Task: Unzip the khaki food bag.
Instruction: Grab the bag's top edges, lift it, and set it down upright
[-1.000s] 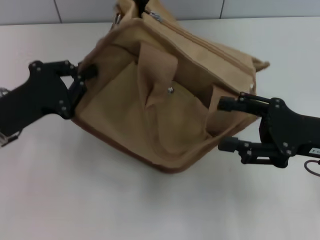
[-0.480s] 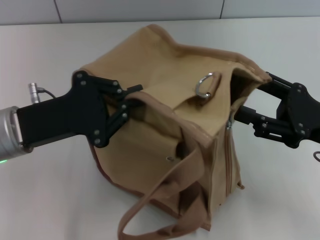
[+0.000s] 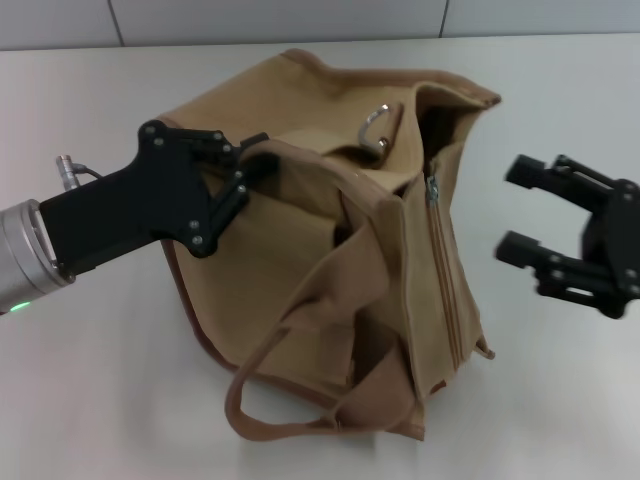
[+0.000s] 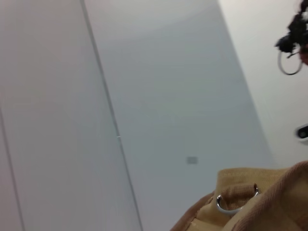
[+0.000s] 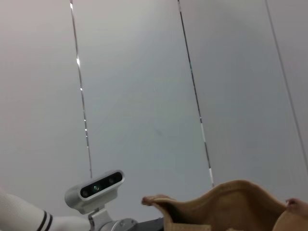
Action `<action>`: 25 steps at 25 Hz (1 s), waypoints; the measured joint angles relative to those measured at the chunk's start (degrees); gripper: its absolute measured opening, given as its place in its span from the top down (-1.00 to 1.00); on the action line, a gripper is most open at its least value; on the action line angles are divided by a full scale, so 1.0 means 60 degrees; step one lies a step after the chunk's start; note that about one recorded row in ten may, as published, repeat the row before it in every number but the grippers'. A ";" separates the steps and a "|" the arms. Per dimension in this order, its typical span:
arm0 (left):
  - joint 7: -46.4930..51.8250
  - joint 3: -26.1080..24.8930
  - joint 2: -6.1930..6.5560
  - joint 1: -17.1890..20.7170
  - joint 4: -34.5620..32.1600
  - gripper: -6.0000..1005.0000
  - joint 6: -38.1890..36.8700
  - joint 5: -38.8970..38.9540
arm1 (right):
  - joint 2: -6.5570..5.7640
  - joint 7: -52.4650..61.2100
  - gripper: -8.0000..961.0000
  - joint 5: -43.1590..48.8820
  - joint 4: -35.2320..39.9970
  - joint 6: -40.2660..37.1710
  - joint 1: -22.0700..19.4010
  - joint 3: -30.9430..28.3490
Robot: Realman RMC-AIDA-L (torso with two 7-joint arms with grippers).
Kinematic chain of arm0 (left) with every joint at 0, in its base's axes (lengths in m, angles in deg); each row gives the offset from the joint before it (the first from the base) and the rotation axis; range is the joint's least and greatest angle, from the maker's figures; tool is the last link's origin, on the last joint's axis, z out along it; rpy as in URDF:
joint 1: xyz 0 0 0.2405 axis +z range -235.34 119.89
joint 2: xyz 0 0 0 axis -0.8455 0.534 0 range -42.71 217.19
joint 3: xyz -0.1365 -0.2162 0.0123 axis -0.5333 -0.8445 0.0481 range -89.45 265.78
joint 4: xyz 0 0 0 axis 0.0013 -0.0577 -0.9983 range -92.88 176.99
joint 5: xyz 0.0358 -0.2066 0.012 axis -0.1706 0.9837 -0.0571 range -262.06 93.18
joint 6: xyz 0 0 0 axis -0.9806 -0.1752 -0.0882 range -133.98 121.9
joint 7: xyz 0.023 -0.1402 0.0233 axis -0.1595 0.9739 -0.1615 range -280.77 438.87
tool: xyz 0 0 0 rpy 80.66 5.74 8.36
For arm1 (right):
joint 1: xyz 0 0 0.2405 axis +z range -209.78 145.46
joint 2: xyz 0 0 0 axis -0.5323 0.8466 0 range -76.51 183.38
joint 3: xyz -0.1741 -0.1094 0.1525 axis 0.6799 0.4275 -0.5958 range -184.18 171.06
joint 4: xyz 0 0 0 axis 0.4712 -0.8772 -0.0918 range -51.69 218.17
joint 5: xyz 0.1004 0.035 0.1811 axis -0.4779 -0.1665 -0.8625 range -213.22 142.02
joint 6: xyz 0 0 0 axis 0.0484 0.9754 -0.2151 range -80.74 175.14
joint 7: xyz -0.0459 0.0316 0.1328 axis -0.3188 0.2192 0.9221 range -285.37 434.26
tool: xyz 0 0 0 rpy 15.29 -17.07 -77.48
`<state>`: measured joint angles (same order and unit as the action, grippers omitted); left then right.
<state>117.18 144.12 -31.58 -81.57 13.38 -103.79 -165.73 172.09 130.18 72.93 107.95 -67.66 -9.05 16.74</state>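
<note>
The khaki food bag stands lifted and turned on the white table, its corner towards me. Its zipper runs down the right-hand face, with the metal pull near the top, below a dark gap in the fabric. A metal ring sits on top, and one handle hangs in a loop at the front. My left gripper is shut on the bag's upper left edge. My right gripper is open and empty, to the right of the bag. The bag's edge shows in the left wrist view and the right wrist view.
The white table spreads around the bag, with a grey wall along its far edge. The right wrist view shows the left arm's wrist camera beside the bag.
My right gripper has come off the bag's top right corner and drawn back to the right. The bag has turned a little, and the left gripper keeps its hold.
</note>
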 joint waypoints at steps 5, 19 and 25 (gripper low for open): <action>0.0018 0.0044 -0.0006 0.0064 0.0191 0.87 0.0261 0.0369 | -0.0186 0.0233 -0.62 0.0000 0.0444 -0.0890 -0.0270 -0.0397; -0.0065 0.0355 -0.0048 -0.0266 0.0887 0.86 0.0355 0.0405 | -0.0070 0.2730 -0.62 0.0044 0.2691 -0.1520 0.0623 0.0385; -0.0343 0.0546 -0.0045 -0.0261 0.1094 0.86 0.0343 0.0426 | 0.0065 0.3073 -0.61 0.0030 0.3347 -0.1439 0.0774 0.0741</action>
<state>115.12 147.40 -31.85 -83.13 19.94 -101.74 -163.17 172.48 148.61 73.11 128.03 -76.29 -4.41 21.18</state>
